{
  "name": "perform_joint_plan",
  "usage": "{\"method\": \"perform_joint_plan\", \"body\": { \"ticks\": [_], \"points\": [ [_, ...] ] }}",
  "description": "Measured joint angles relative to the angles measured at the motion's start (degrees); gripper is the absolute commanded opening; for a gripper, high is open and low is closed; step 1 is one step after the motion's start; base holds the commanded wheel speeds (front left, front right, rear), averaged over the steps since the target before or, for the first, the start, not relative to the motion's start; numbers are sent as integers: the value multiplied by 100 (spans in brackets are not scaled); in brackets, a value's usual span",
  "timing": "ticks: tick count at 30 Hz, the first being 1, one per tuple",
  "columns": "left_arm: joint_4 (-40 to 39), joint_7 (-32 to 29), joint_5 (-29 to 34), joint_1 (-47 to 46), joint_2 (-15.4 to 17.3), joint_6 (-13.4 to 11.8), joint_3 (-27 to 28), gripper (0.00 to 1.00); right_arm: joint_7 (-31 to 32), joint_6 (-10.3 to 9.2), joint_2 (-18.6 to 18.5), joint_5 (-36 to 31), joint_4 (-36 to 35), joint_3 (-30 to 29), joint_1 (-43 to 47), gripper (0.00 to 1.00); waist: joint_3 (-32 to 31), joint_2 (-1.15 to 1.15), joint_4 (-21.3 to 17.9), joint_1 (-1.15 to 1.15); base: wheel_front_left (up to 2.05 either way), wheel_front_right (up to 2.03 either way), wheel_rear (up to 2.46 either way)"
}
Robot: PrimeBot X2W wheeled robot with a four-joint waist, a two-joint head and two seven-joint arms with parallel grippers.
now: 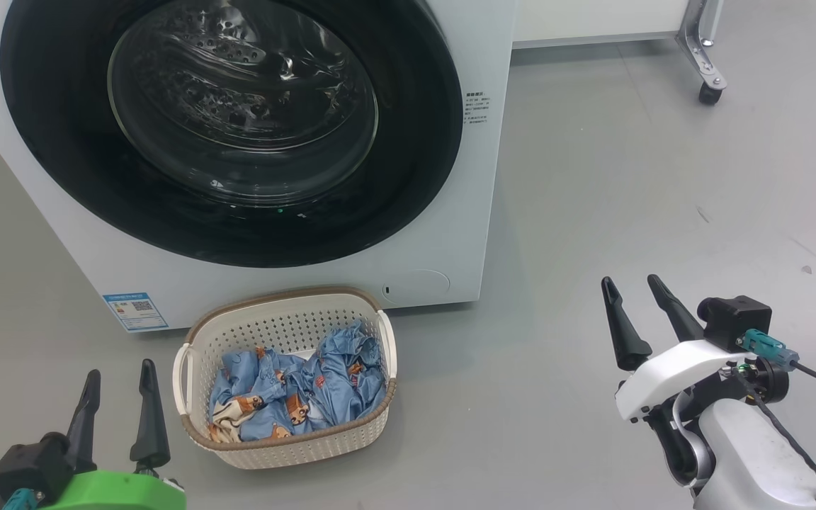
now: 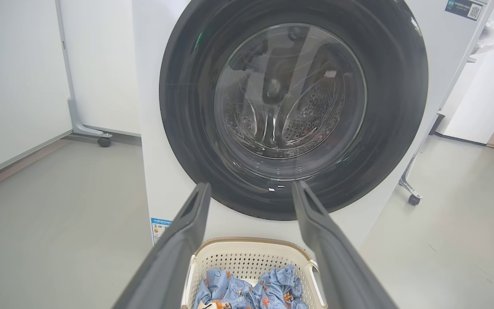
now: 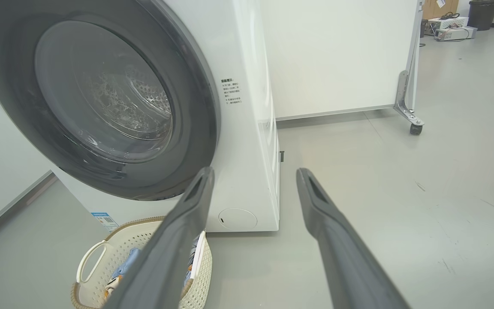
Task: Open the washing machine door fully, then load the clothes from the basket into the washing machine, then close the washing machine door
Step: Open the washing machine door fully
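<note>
Washing machine door [image 1: 231,120] sits shut and flush on the washing machine [image 1: 465,212] at 11 o'clock in your head view. The basket [image 1: 287,296] of clothes [image 1: 295,393] is on the floor at the door's 6 o'clock, so opening comes first. Your left gripper [image 1: 119,372] at 7 o'clock and right gripper [image 1: 629,287] at 4 o'clock both stand spread wide and empty; no handle or hinge side can be made out, so probe the rim's 3 o'clock edge with one right finger. Then pull in a slow arc clear of the basket.
</note>
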State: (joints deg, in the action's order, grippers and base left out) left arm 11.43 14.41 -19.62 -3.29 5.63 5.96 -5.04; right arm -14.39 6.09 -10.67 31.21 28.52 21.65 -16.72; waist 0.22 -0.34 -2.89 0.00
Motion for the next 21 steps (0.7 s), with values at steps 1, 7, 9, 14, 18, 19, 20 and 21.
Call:
{"method": "perform_joint_plan", "body": {
  "ticks": [1, 7, 9, 14, 18, 19, 20, 21],
  "points": [
    [1, 0, 0, 0, 0, 0, 0, 100, 0, 0, 0, 0, 2, -1, 0, 100, -3, 0, 2, 0, 0, 0, 0],
    [7, 0, 0, 0, -3, 9, 3, 100, 0, 9, 4, -41, 27, -1, 0, 100, -17, 0, 13, 0, 0, 0, 0],
    [11, 0, 0, 0, -8, 31, 3, 100, 0, 11, 4, -41, 40, -1, 0, 100, -21, 0, 16, 0, 0, 0, 0],
    [15, 0, 0, 1, -12, 45, 0, 100, 0, 44, 7, -43, 51, -1, 0, 100, -30, 0, 26, 0, 0, 0, 0],
    [18, 0, 0, 1, -13, 45, -2, 100, 0, 44, 11, -51, 53, -1, 0, 100, -35, 0, 31, 0, 0, 0, 0],
    [18, 0, 0, 1, -13, 45, -3, 100, 0, 44, 13, -51, 54, -2, 0, 100, -37, 0, 32, 0, 0, 0, 0],
    [19, 0, 1, 1, -13, 45, -5, 100, 0, 45, 14, -52, 56, -5, 0, 100, -39, 0, 33, 0, 0, 0, 0],
    [20, 0, 1, 1, -13, 45, -10, 100, 0, 45, 16, -54, 57, -9, 0, 100, -40, 0, 34, 0, 0, 0, 0]
  ]
}}
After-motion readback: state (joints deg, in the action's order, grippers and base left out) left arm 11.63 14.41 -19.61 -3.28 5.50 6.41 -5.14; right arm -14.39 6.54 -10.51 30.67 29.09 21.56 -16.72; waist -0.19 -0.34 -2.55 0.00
